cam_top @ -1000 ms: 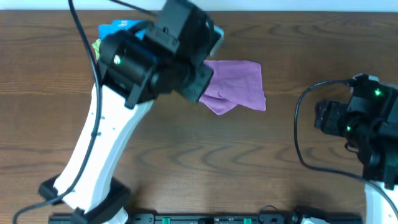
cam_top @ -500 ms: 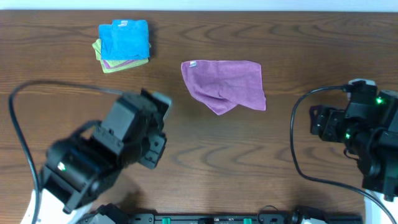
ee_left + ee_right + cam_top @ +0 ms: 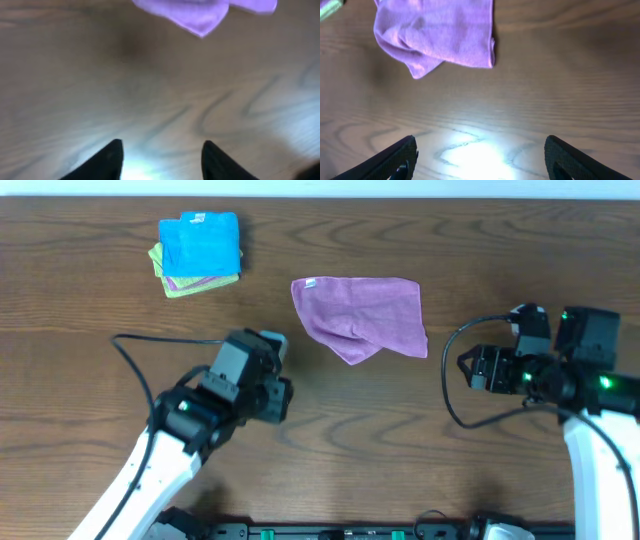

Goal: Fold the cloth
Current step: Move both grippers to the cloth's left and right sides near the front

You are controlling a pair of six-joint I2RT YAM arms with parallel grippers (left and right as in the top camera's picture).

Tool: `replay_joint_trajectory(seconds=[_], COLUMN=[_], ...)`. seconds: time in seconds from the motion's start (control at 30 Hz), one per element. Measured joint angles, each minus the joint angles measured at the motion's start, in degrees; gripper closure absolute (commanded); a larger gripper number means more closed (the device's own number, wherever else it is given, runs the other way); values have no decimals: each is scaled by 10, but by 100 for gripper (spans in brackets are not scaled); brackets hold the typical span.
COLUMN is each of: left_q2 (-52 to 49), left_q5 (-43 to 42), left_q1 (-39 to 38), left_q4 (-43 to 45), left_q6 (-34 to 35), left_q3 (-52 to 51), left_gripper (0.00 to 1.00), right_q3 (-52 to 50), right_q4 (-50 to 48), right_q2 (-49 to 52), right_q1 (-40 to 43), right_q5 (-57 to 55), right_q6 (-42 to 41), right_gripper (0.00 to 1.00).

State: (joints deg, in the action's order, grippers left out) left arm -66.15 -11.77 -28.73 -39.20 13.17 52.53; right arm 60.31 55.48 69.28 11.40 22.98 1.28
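a: so, where did the cloth [image 3: 360, 315] lie?

b: on the wooden table [image 3: 350, 450], toward the far middle. it was spread but not square: its near edge was bunched and ran down to a point. the white tag [image 3: 310, 282] sat at its far left corner.

a: left gripper [image 3: 162, 152]?

b: fingers apart, bare wood between them, nothing held. it stood on the near-left side of the cloth, clear of it. in the left wrist view only the pointed near corner showed, blurred, at the top edge, well ahead of the fingertips.

a: right gripper [image 3: 480, 150]?

b: spread wide, nothing between the fingers. it stood to the right of the cloth and slightly nearer, not touching. in the right wrist view the cloth lay ahead and left of centre, well apart from both fingertips.

a: anything else noted?

b: a blue cloth [image 3: 200, 240] topped a small stack with a yellow-green cloth [image 3: 158, 262] under it, at the far left, well apart from the purple one.
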Motion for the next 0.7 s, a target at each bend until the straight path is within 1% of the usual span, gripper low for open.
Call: replay_joint_trajectory(seconds=[0.07, 0.1, 0.17, 0.2, 0.23, 0.27, 0.3, 0.47, 0.7], left_q2=[-33, -51, -86, -103, -127, -143, -158, -208, -212], left_q5=[-35, -53, -85, -101, -127, -142, -159, -209, -228], left_q1=[25, 35, 48, 51, 53, 53, 53, 53, 53], left_q4=[37, 53, 83, 96, 114, 123, 135, 159, 177], left_q6=[3, 6, 7, 8, 12, 9, 10, 20, 21], left_q3=[-7, -8, -8, -9, -9, -9, -9, -11, -12], left_gripper=[39, 32, 28, 23, 8, 2, 5, 5, 5], right_q3=[0, 0, 0, 0, 0, 0, 0, -1, -1], right_q4=[-6, -9, -17, -21, -25, -27, -31, -56, -97], right_q2=[32, 42, 69, 81, 99, 111, 123, 183, 255], right_q1=[0, 0, 0, 0, 0, 0, 0, 0, 0], right_q5=[13, 17, 29, 33, 38, 41, 45, 64, 96], right_q6=[1, 1, 3, 5, 6, 7, 7, 13, 22], right_gripper=[18, 18, 18, 18, 19, 19, 20, 19, 19])
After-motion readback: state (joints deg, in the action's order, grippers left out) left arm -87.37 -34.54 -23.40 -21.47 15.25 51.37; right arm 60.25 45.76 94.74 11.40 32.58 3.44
